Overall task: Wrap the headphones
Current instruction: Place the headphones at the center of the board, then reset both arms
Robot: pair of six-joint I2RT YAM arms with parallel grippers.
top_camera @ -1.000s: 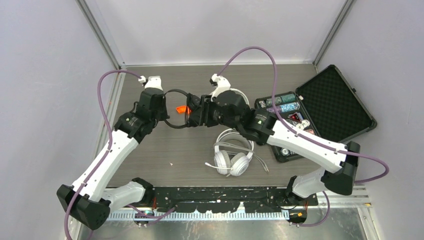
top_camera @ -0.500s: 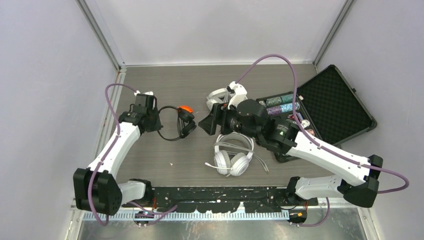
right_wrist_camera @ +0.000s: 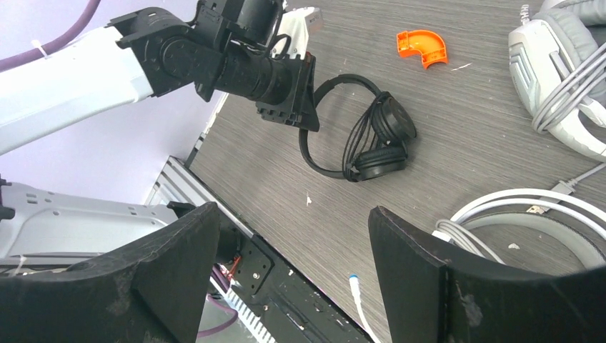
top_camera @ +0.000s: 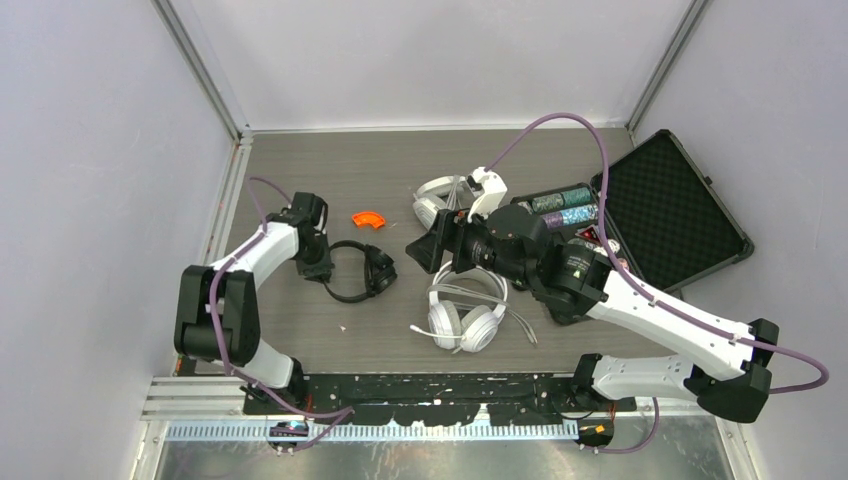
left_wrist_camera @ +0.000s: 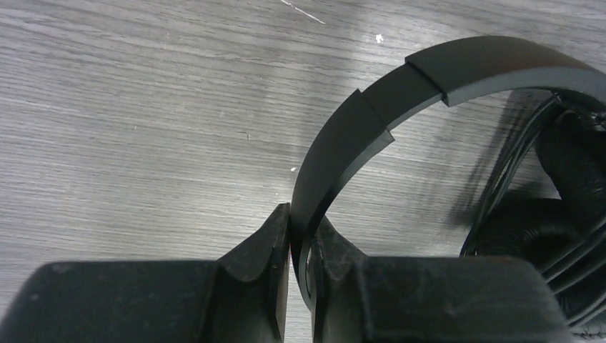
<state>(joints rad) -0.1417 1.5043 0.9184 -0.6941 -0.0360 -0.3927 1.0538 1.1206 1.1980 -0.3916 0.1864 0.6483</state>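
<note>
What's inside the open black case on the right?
In the open black foam-lined case: rows of blue-green chips in the tray's far part, bare foam in the lid. The white right arm covers the tray's near part, hiding its contents.

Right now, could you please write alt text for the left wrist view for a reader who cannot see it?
The left gripper has its jaws pinched on the headband of the black headphones, lying on a grey wood-grain table. Ear cups and black cord sit at the right edge.

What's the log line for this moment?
left gripper: shut on black headphones band | right gripper: open, empty | white headphones: untouched, cord wound
</note>
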